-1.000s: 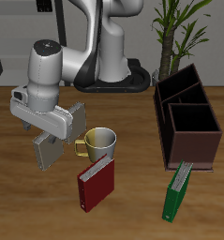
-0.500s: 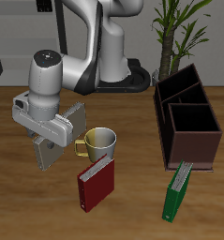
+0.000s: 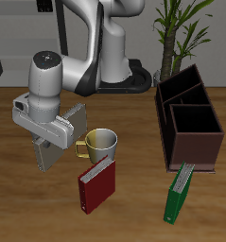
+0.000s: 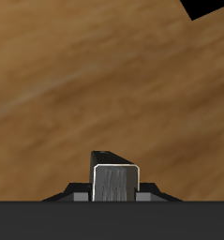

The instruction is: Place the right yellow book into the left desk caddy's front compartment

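The right yellow book, a thin grey-tan hardcover, stands on edge on the table. My gripper is straight above it, with the jaws down over its top edge. In the wrist view the book's top edge sits between the jaws, which stand against its sides. The other grey-tan book stands just behind, partly hidden by my hand. The left desk caddy, a dark maroon box with several wells, stands across the table. Its front compartment is the well nearest the table's front edge and holds nothing.
A white and yellow mug stands close beside the gripped book. A dark red book stands in front of the mug. A green book lies just in front of the caddy. A potted plant stands behind the caddy.
My arm came down a little onto the book's top edge during the first half second. Since then the jaws have closed on the book. The book stays in place.
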{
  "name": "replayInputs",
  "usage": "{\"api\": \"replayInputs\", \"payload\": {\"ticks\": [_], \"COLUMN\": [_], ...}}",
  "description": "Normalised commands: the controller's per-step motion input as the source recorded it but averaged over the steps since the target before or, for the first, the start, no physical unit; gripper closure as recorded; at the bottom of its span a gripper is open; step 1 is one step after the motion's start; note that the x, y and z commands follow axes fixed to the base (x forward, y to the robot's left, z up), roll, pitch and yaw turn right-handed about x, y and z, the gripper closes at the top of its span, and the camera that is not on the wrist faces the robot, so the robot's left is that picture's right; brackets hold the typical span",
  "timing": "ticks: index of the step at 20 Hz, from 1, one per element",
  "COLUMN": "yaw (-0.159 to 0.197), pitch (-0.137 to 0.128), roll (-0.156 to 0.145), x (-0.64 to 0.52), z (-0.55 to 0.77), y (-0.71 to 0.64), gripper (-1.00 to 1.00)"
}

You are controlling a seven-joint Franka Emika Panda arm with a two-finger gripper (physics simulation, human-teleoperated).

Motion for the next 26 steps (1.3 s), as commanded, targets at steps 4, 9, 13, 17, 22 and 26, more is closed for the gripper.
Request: {"api": "replayInputs", "payload": {"ticks": [4,9,13,17,22,26], "yaw": [0.028,0.067,0.088,0.080,0.057,0.034], "pitch": [-0.032,-0.077,-0.105,-0.102,-0.068,-0.027], "roll": [0.006,0.010,0.001,-0.012,0.010,-0.027], "x": [0.01,-0.11,-0.20,-0.29,-0.35,-0.36], "z": [0.28,0.63,0.79,0.80,0.71,0.49], "y": [0.05,0.06,-0.03,0.02,0.07,0.14], "gripper": [1.00,1.00,1.00,1.00,1.00,1.00]}}
